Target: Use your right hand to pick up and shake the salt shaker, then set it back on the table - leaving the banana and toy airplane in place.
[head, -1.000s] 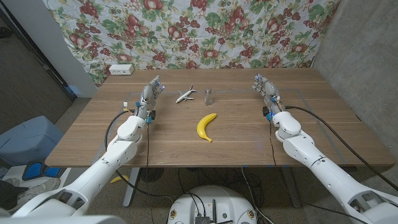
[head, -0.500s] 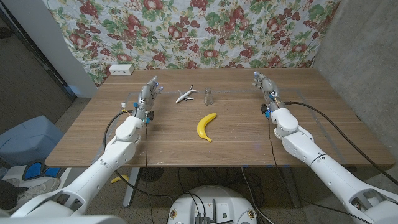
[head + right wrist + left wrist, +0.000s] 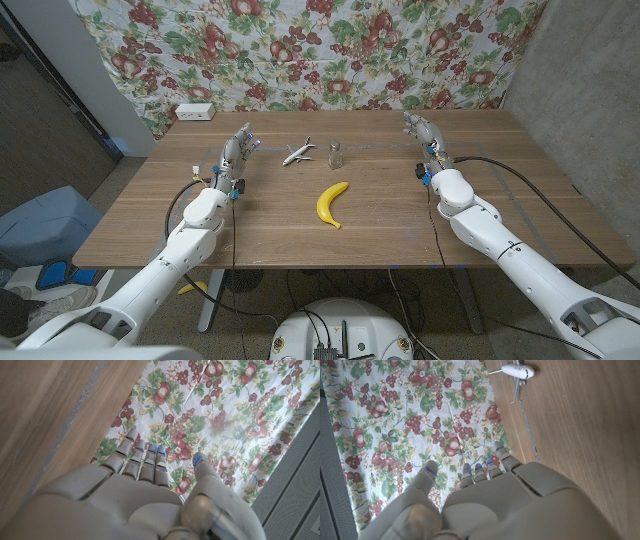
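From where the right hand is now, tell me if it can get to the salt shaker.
Probably yes. The right hand holds nothing, and bare table lies between it and the salt shaker. The banana lies nearer the robot and the toy airplane beyond the shaker, both off that path.

yellow banana (image 3: 331, 203), white toy airplane (image 3: 297, 153), brown wooden table (image 3: 380, 215), red-and-green fruit-print cloth (image 3: 320, 50)
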`<control>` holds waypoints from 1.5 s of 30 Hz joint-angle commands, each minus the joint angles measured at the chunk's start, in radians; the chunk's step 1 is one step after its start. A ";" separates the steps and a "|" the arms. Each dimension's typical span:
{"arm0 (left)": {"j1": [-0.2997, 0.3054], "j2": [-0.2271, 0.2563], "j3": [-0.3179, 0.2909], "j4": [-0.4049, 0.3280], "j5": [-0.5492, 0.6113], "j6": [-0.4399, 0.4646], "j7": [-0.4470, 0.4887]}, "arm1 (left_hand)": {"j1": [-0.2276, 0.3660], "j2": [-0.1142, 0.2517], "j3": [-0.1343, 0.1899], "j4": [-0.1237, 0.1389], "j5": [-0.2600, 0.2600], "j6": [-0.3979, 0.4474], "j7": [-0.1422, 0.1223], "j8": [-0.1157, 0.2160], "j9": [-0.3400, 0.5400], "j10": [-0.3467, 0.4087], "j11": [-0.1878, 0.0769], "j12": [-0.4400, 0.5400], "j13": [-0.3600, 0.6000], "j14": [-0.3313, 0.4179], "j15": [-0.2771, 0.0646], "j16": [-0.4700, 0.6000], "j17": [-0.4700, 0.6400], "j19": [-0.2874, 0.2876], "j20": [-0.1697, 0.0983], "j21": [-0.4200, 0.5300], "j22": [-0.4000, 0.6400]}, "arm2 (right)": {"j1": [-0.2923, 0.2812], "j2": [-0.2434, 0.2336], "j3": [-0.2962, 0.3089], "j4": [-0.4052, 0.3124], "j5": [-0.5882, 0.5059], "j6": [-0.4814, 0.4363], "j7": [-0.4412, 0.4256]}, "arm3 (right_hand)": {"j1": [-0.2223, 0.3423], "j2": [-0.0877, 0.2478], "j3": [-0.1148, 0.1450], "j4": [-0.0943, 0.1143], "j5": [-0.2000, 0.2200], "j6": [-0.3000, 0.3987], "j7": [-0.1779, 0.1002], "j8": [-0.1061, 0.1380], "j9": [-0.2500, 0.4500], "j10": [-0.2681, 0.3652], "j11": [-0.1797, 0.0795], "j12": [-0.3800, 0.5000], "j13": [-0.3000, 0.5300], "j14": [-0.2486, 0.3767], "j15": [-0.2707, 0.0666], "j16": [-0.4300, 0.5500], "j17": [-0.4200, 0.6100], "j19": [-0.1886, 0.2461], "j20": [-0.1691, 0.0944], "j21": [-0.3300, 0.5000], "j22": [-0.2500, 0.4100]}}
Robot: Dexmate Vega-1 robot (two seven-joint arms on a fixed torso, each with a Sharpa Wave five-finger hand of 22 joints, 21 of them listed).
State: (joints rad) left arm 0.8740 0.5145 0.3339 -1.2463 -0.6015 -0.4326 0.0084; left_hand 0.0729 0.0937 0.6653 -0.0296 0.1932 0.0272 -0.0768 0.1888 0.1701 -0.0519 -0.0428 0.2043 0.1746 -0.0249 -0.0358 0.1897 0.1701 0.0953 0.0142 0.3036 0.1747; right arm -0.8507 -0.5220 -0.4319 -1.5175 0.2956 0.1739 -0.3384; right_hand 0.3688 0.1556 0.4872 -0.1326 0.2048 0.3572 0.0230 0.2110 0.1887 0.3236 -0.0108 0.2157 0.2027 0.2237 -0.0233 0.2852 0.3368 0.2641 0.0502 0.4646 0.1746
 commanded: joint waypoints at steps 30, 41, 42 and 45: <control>-0.008 -0.004 0.005 0.010 0.007 -0.008 -0.004 | -0.006 0.022 0.003 -0.015 -0.004 0.010 -0.002 -0.003 0.003 0.007 -0.007 -0.004 0.004 0.007 -0.017 -0.005 0.002 0.014 0.001 -0.008 0.004 | 0.044 -0.031 -0.081 -0.078 -0.182 -0.169 -0.042 | 0.017 0.008 0.004 -0.011 0.016 0.018 -0.008 0.000 0.003 0.019 -0.002 0.002 0.003 0.013 -0.009 0.016 0.009 0.013 0.003 -0.012 0.003; -0.008 -0.005 0.003 0.017 0.004 -0.011 -0.007 | -0.008 0.022 0.004 -0.017 -0.004 0.011 -0.002 -0.004 0.003 0.008 -0.007 -0.005 0.004 0.006 -0.017 -0.007 0.002 0.017 0.001 -0.010 0.004 | 0.059 -0.028 -0.105 -0.082 -0.213 -0.204 -0.039 | 0.019 0.008 0.004 -0.013 0.018 0.019 -0.008 -0.001 0.003 0.021 -0.002 0.002 0.004 0.017 -0.012 0.020 0.012 0.016 0.005 -0.014 0.004; -0.009 -0.005 0.003 0.018 0.004 -0.011 -0.008 | -0.008 0.022 0.004 -0.017 -0.004 0.011 -0.002 -0.004 0.003 0.008 -0.007 -0.005 0.004 0.006 -0.017 -0.007 0.002 0.017 0.001 -0.011 0.004 | 0.060 -0.028 -0.107 -0.083 -0.216 -0.207 -0.039 | 0.020 0.008 0.005 -0.013 0.018 0.019 -0.008 -0.001 0.003 0.022 -0.003 0.002 0.004 0.016 -0.013 0.020 0.012 0.016 0.005 -0.015 0.004; -0.015 -0.008 0.004 0.027 0.002 -0.014 -0.015 | -0.008 0.022 0.004 -0.018 -0.004 0.011 -0.002 -0.004 0.003 0.008 -0.007 -0.006 0.004 0.006 -0.016 -0.007 0.002 0.018 0.001 -0.011 0.004 | 0.063 -0.028 -0.114 -0.087 -0.227 -0.220 -0.041 | 0.021 0.008 0.005 -0.014 0.018 0.020 -0.008 -0.001 0.003 0.023 -0.001 0.002 0.004 0.016 -0.013 0.020 0.013 0.017 0.004 -0.015 0.004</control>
State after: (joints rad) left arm 0.8670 0.5102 0.3376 -1.2344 -0.5948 -0.4420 0.0042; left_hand 0.0728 0.0937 0.6694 -0.0421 0.1932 0.0270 -0.0767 0.1847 0.1699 -0.0484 -0.0464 0.1994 0.1744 -0.0249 -0.0357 0.1848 0.1697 0.1025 0.0176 0.2955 0.1745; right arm -0.8000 -0.5504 -0.5225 -1.5953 0.1034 -0.0074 -0.3784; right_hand 0.3793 0.1661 0.4872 -0.1409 0.2159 0.3679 0.0122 0.2110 0.1884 0.3360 -0.0125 0.2157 0.2023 0.2308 -0.0304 0.3009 0.3459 0.2750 0.0537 0.4511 0.1744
